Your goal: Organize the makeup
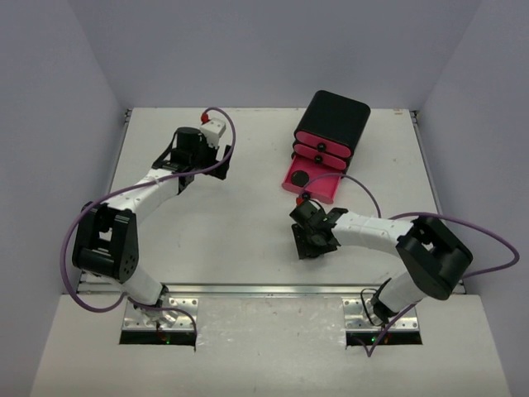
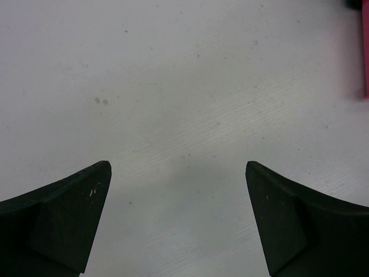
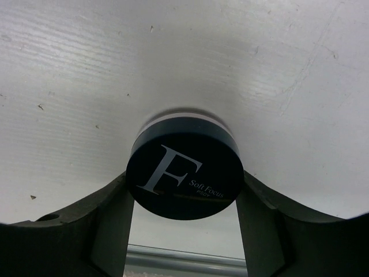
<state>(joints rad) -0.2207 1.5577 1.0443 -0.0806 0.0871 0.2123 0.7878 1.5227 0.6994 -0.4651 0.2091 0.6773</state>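
Observation:
My right gripper is shut on the round dark blue compact with the white "F", its fingers pressing on both sides. The compact is low over the white table; I cannot tell whether it touches. In the top view the right gripper is at mid table, in front of the open pink drawer, which holds a small round black compact. My left gripper is open and empty over bare table, at the back left in the top view. No palettes or pencils are in view.
A black box with three pink drawers stands at the back right, its lowest drawer pulled out toward me. A pink edge of it shows at the right of the left wrist view. The table's metal front rail runs close in front of the right gripper.

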